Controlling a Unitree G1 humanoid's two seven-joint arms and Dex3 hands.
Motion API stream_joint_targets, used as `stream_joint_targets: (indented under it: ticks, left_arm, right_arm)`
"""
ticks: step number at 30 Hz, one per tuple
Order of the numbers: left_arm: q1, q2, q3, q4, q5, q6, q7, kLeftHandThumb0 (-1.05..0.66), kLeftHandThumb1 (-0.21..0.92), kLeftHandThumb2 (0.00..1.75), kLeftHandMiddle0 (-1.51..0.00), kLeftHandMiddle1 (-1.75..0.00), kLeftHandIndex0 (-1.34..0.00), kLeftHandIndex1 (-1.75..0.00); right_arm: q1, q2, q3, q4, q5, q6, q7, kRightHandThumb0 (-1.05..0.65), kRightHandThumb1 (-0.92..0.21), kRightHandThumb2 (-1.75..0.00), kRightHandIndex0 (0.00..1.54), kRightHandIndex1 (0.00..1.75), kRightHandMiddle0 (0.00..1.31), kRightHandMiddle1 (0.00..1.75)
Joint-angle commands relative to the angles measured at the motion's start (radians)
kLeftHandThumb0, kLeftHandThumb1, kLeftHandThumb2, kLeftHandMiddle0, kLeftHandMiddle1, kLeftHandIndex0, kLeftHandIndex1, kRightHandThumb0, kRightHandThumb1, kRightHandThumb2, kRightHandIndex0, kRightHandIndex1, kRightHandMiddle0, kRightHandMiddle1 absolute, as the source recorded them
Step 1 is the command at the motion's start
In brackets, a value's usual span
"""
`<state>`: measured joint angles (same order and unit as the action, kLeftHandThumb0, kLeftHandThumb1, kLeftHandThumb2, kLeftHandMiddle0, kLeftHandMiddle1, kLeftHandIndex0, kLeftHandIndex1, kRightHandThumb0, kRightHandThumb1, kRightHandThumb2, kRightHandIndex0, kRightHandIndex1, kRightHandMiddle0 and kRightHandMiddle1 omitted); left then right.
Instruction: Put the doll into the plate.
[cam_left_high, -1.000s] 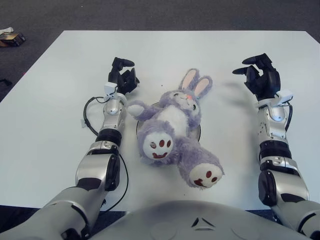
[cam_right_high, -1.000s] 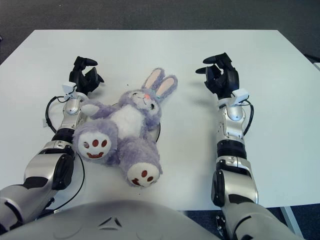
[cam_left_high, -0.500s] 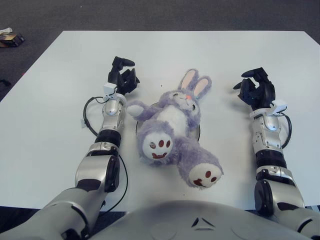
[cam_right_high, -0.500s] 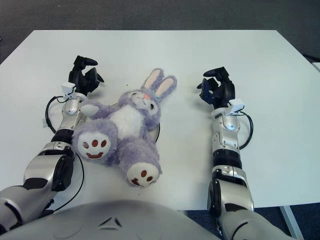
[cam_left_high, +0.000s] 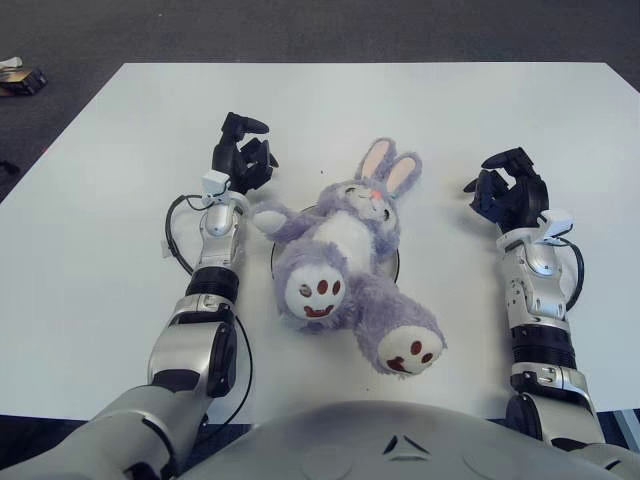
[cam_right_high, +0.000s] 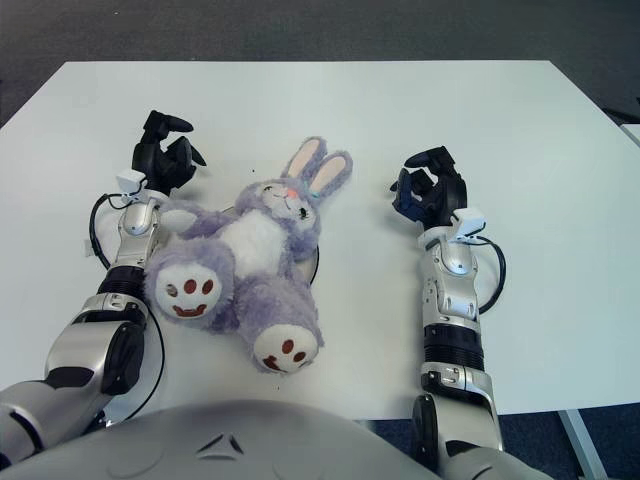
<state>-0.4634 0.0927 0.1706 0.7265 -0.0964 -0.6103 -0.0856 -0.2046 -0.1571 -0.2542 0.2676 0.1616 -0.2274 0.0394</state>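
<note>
While my white table (cam_left_high: 90, 250) fills the view, the purple bunny doll (cam_left_high: 345, 255) lies on its back over the dark plate (cam_left_high: 396, 268), almost hiding it. My left hand (cam_left_high: 242, 157) sits just beside its arm, my right hand (cam_left_high: 510, 188) well apart; both have loosely curled fingers holding nothing.

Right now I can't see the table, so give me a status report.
Left robot hand and right robot hand empty, either side of the doll. Purple plush bunny doll lying on the dark-rimmed round plate, legs hanging over. Nothing in the way.
</note>
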Motion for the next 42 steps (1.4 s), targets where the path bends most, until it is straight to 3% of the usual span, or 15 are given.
stream_joint_targets:
  ticks: [1, 6, 10, 13, 18, 28, 37, 42]
  left_arm:
    - [0.107, -0.017, -0.003, 0.030, -0.009, 0.023, -0.014, -0.36, 0.79, 0.68, -0.80, -1.75, -0.28, -1.75]
    - [0.116, -0.017, -0.002, 0.011, -0.013, 0.035, -0.023, -0.36, 0.80, 0.67, -0.80, -1.75, -0.28, -1.75]
    - [0.120, -0.016, -0.001, 0.003, -0.016, 0.041, -0.028, -0.36, 0.80, 0.67, -0.80, -1.75, -0.27, -1.75]
    - [0.122, -0.017, -0.001, -0.002, -0.021, 0.046, -0.036, -0.36, 0.81, 0.65, -0.80, -1.75, -0.27, -1.75]
    - [0.122, -0.017, 0.000, -0.002, -0.027, 0.049, -0.045, -0.35, 0.86, 0.59, -0.81, -1.75, -0.25, -1.75]
    - [0.117, -0.019, 0.006, 0.018, -0.037, 0.039, -0.059, -0.35, 0.92, 0.43, -0.84, -1.75, -0.29, -1.66]
    - [0.107, -0.023, 0.010, 0.042, -0.039, 0.026, -0.065, -0.35, 0.92, 0.42, -0.85, -1.75, -0.30, -1.64]
    - [0.103, -0.028, 0.014, 0.055, -0.043, 0.017, -0.067, -0.35, 0.92, 0.42, -0.85, -1.75, -0.30, -1.65]
  right_arm:
    - [0.037, 0.029, -0.009, 0.061, 0.002, -0.041, -0.009, -0.14, -0.53, -1.03, 0.66, 1.67, 0.32, 1.75]
    - [0.017, 0.052, -0.039, 0.135, 0.064, -0.110, 0.031, -0.32, -0.83, -0.63, 0.73, 1.73, 0.25, 1.75]
    - [0.004, 0.065, -0.053, 0.201, 0.085, -0.180, 0.058, -0.34, -0.90, -0.54, 0.74, 1.74, 0.22, 1.75]
    - [-0.022, 0.120, -0.067, 0.316, -0.021, -0.413, -0.087, -0.35, -0.91, -0.52, 0.77, 1.75, 0.21, 1.75]
    - [-0.050, 0.144, -0.068, 0.401, -0.123, -0.554, -0.237, -0.35, -0.92, -0.51, 0.84, 1.75, 0.21, 1.75]
    - [-0.090, 0.131, -0.049, 0.525, -0.172, -0.666, -0.330, -0.35, -0.92, -0.51, 0.91, 1.75, 0.21, 1.75]
    - [-0.117, 0.126, -0.038, 0.604, -0.159, -0.705, -0.323, -0.35, -0.92, -0.52, 0.93, 1.75, 0.21, 1.75]
    - [-0.120, 0.116, -0.030, 0.617, -0.129, -0.692, -0.267, -0.35, -0.92, -0.52, 0.94, 1.75, 0.21, 1.75]
